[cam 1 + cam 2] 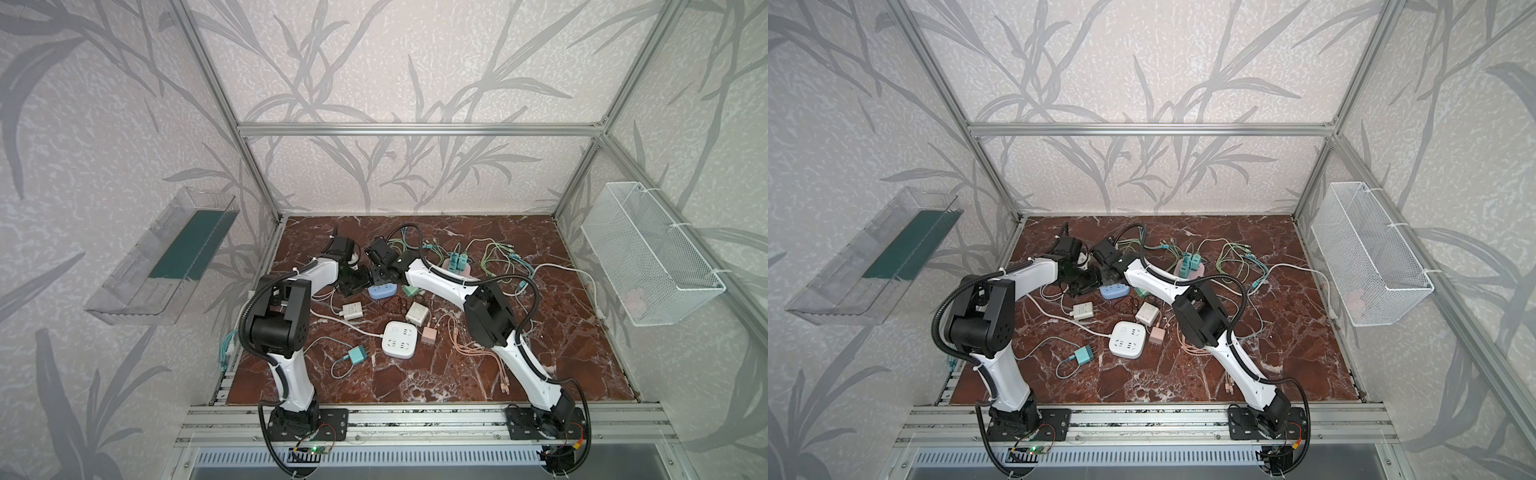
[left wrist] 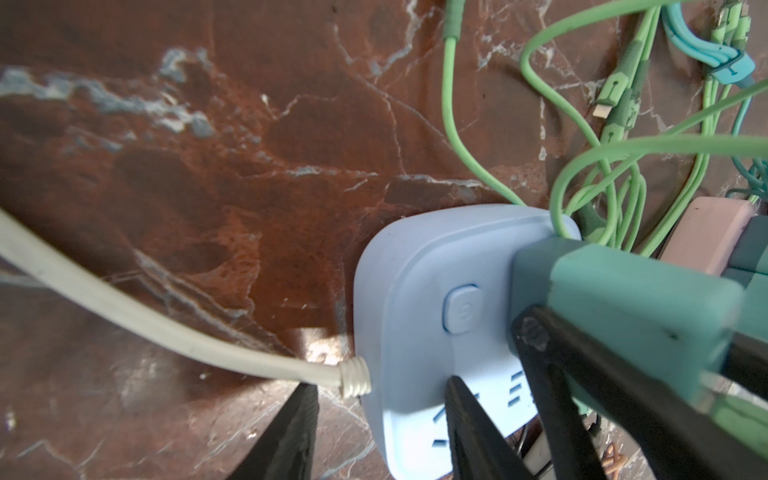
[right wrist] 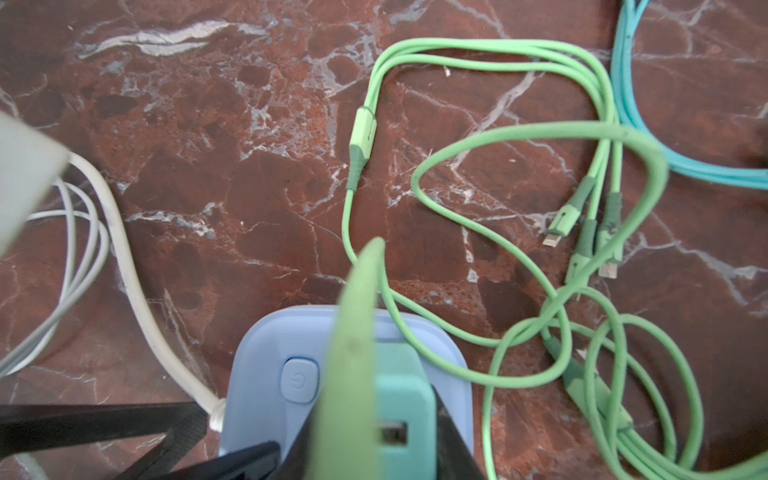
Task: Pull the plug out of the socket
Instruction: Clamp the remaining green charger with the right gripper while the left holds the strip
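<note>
You see the right pincer (image 3: 374,424) clamped on the teal plug (image 3: 399,390), which is seated in the blue socket (image 3: 266,357). The left pincer (image 2: 379,386) stands apart, straddling the socket's corded edge.

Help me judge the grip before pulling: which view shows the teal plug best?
The left wrist view: the teal plug stands side-on in the blue power strip, the right gripper clamped on it. The right wrist view shows only its top, half behind a blurred green cable. In both top views it is hidden.
</note>
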Available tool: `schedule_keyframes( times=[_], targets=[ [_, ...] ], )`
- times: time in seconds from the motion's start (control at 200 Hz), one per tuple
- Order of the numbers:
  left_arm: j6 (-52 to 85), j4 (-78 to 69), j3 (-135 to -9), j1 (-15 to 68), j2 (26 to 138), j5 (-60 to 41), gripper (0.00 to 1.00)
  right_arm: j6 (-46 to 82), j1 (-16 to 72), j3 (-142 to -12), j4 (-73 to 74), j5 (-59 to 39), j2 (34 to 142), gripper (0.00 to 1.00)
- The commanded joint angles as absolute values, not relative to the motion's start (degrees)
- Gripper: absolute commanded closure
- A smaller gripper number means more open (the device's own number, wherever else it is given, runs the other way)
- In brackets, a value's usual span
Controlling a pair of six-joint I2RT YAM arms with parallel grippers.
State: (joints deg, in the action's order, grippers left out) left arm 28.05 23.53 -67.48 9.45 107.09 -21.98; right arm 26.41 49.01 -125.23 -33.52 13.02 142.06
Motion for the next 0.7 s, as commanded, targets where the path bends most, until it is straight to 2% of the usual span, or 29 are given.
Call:
schedule_keyframes(
  times=[0.0, 0.46, 0.695],
  targets=[
    [26.4, 26.7, -67.1, 10.3, 110.6, -17.6, 0.5, 24.8, 50.3, -128.4, -34.2, 13.5, 138.5, 0.86],
    [26.8, 27.1, -66.8, 10.6, 110.8, -16.5, 0.5, 24.5, 49.6, -127.7, -33.3, 12.5, 136.5, 0.85],
    [27.1, 26.5, -66.6, 10.6, 111.0, -17.8, 0.5, 27.3, 48.5, -123.2, -30.3, 10.1, 134.1, 0.85]
  ],
)
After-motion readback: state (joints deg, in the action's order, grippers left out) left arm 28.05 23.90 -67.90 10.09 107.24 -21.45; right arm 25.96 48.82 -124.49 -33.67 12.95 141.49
